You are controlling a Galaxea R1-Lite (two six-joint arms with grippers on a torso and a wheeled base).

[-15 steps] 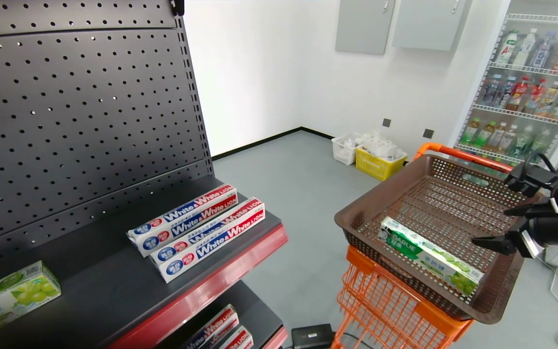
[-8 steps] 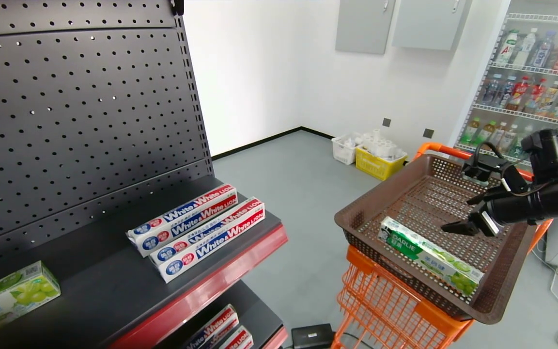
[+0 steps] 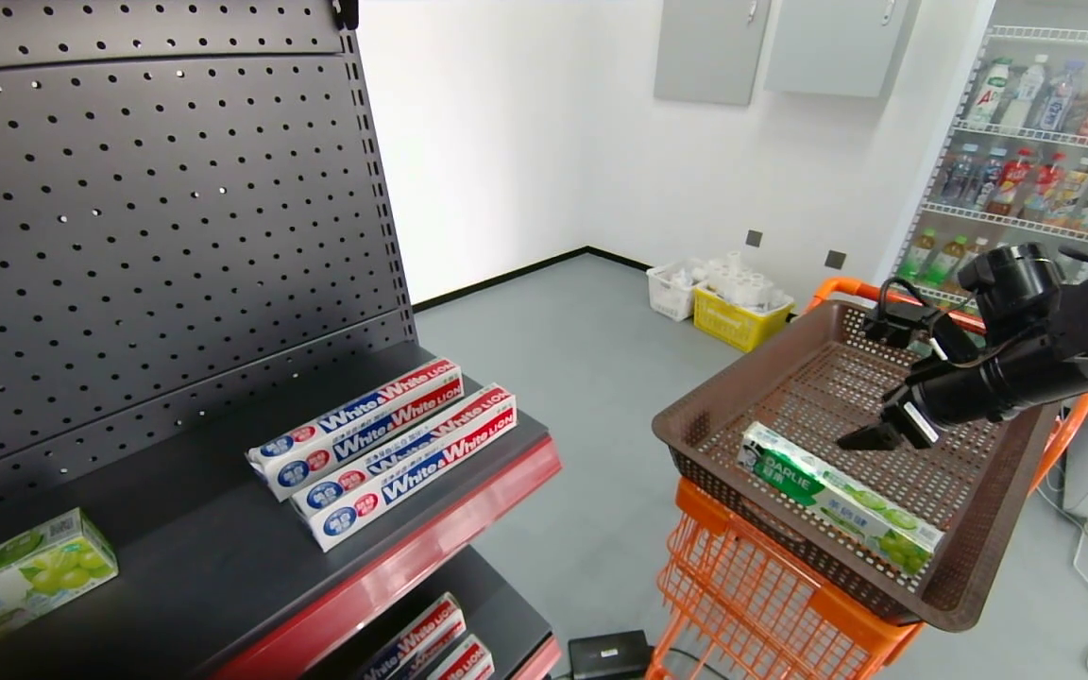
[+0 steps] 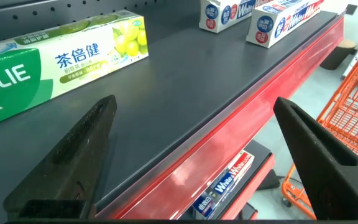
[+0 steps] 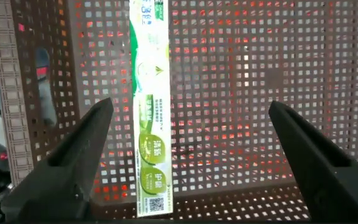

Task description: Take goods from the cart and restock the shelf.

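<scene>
Right wrist view puts my right pincer (image 5: 189, 106) above the brown basket (image 5: 241, 74), fingers spread wide apart and holding nothing. Between them, though much closer to one finger than to the other, lies the green toothpaste box (image 5: 149, 112), flat on the perforated floor. Its long axis runs the way my fingers point, so they would close across its narrow width, which suits a grasp. I judge that I must shift sideways to centre the box before I go down on it.

From the head view, my right pincer (image 3: 870, 434) hangs over the basket (image 3: 686, 451), just beyond the green toothpaste box (image 3: 837, 498), not touching it. The box lies along the basket's near wall, one end toward the shelf (image 3: 223, 529).

The basket sits on the orange cart (image 3: 752, 604). My left pincer (image 4: 194, 102), also open and empty, hovers by the shelf edge (image 4: 229, 118), near a like green box (image 4: 61, 59) and well apart from the cart, so the right arm is the nearer one for this pick. Two red and white boxes (image 3: 383, 444) lie side by side on the shelf.
</scene>
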